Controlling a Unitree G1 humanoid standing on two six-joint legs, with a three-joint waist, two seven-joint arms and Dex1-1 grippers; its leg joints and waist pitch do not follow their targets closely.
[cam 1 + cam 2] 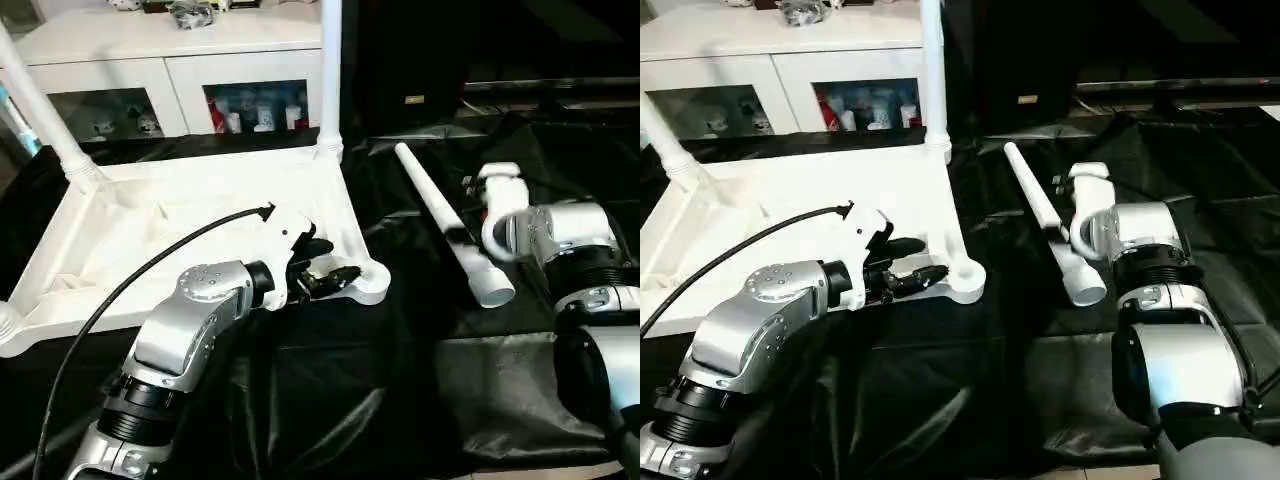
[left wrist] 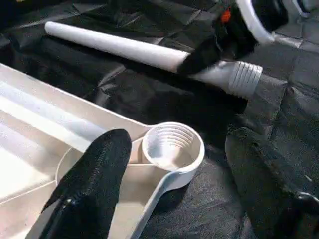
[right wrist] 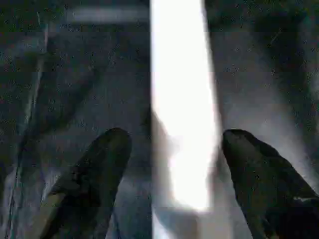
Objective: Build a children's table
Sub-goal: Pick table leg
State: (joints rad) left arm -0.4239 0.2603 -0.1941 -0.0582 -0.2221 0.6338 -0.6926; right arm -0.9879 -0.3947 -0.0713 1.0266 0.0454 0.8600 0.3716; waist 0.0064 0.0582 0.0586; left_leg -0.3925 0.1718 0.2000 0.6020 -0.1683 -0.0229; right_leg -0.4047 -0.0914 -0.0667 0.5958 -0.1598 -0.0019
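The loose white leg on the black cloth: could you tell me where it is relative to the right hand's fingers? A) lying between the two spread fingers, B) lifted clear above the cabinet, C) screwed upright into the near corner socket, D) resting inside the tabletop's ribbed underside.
A: in the right wrist view the loose white leg lies between the spread black fingers of the right hand, on the black cloth beside the upturned tabletop.

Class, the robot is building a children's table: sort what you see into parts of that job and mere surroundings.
Belongs to the job:
- white plastic tabletop lying ribbed side up
- two white tubular legs already standing in far corner sockets
- loose white tubular leg on the cloth
- empty threaded corner socket

Just lying about:
- black cloth
- white glass-door cabinet
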